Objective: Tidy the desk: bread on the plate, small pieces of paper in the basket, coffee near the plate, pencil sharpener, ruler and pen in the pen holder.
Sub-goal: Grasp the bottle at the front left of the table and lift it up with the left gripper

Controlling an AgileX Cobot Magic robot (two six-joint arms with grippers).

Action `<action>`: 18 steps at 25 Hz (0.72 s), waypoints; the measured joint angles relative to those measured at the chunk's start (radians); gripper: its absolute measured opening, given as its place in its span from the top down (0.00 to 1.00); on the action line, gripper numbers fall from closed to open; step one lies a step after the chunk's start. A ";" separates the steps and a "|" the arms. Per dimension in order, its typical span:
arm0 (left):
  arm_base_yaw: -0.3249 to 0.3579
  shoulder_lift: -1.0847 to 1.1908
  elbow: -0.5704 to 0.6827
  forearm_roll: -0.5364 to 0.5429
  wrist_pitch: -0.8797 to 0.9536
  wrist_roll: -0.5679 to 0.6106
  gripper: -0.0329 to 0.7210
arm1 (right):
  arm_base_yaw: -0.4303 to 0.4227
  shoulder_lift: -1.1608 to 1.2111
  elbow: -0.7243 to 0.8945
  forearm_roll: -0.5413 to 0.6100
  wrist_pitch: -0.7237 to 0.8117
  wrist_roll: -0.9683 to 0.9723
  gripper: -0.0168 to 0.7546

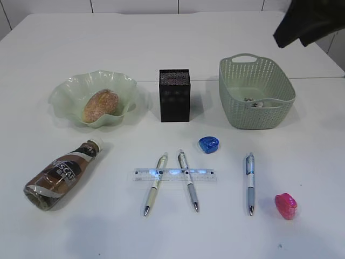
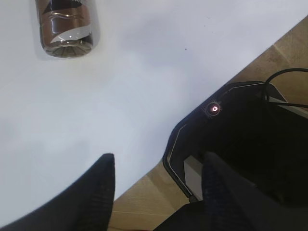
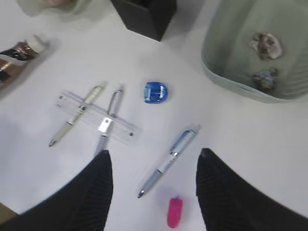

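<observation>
Three pens [image 1: 250, 183] and two sharpeners, blue [image 1: 208, 143] and pink [image 1: 285, 206], on the desk [image 1: 302, 162]. One ruler [image 1: 174, 175] across two pens. Nescafe coffee [image 1: 60, 175] lying down. Bread [image 1: 100, 105] in plate [image 1: 64, 94]; paper scraps [image 3: 264, 45] in basket [image 1: 253, 81]; pen holder [image 1: 174, 95] between. Left gripper [image 2: 159, 166], right gripper [image 3: 153, 161] spread, empty.

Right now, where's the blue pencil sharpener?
In the exterior view the blue pencil sharpener sits mid-desk, just right of centre, in front of the pen holder, above the ruler.
</observation>
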 joint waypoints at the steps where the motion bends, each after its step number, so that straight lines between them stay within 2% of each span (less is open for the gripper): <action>1: 0.000 0.000 0.000 0.000 0.000 0.000 0.43 | 0.000 0.006 0.000 -0.021 -0.002 0.009 0.41; 3: 0.000 0.000 0.000 0.000 0.000 0.000 0.43 | 0.000 0.006 0.000 -0.037 -0.004 0.016 0.41; 4: 0.000 0.000 0.000 0.000 0.000 0.000 0.43 | 0.000 0.016 0.000 -0.116 -0.023 0.075 0.41; 8: 0.000 0.000 0.000 0.000 0.000 0.000 0.43 | 0.000 0.027 0.000 -0.191 -0.046 0.152 0.41; 18: 0.000 0.000 0.000 0.000 0.000 0.000 0.43 | 0.000 0.040 0.000 -0.235 -0.103 0.207 0.41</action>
